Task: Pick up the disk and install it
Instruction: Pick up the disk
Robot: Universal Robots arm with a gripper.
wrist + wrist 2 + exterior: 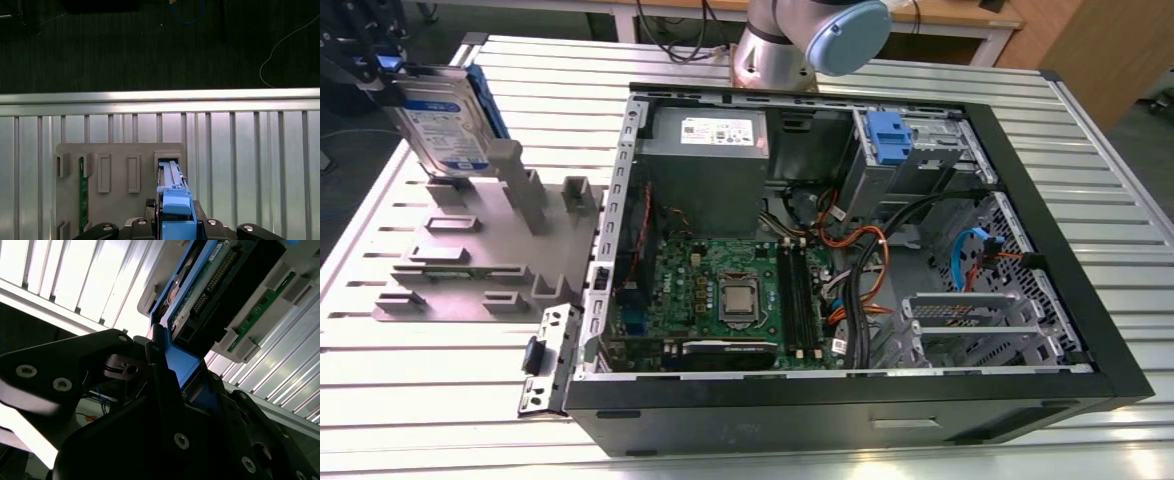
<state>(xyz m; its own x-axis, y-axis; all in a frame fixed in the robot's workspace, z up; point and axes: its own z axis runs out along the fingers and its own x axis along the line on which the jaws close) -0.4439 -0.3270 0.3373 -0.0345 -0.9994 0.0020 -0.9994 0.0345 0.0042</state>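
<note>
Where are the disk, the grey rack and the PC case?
disk (443, 125): exterior view, on its label.
rack (550, 255): exterior view, on its flat base.
case (854, 403): exterior view, on its black outer wall.

The silver ribbed aluminium desk (440, 370) carries an open black tower computer case (854, 405) lying on its side. Just beside the case, on the exterior view's left, lies a flat grey plastic fixture plate (467, 265) with upright slots; beyond the case stands the silver arm base (771, 60).

Silver-grey disk (443, 120), blue bracket (483, 95), apparently white label (451, 140)
</note>
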